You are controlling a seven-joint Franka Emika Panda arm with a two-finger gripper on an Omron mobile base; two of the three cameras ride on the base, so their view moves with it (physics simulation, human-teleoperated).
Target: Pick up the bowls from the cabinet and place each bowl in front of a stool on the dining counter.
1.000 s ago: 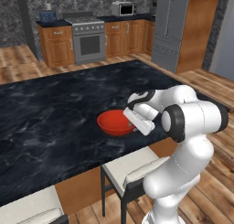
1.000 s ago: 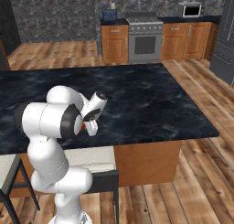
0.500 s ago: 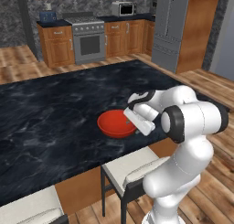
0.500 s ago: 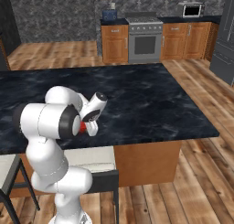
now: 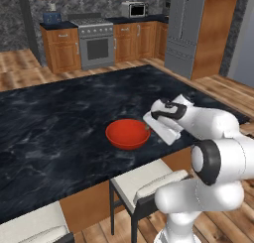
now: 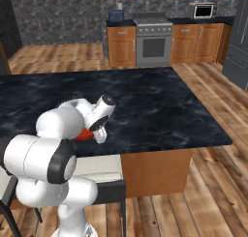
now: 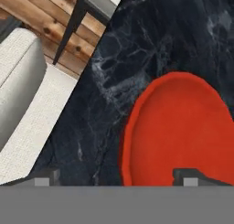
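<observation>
Left base view: red bowl (image 5: 128,133) flat on the black counter (image 5: 54,133), near its front edge, above a stool (image 5: 144,183). Hand view: claw (image 7: 116,179) released, tips straddling the near rim; could clip and drag the bowl on withdrawal.

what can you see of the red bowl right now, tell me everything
The red bowl is round, shallow and glossy, plain red inside and out, apparently empty. It sits upright on the black marble dining counter, near the edge that faces the robot, in front of a cushioned stool. The pincer is open, its tips on either side of the bowl's near rim; from the hand view I cannot tell whether they touch it. Nothing else is near it.
</observation>
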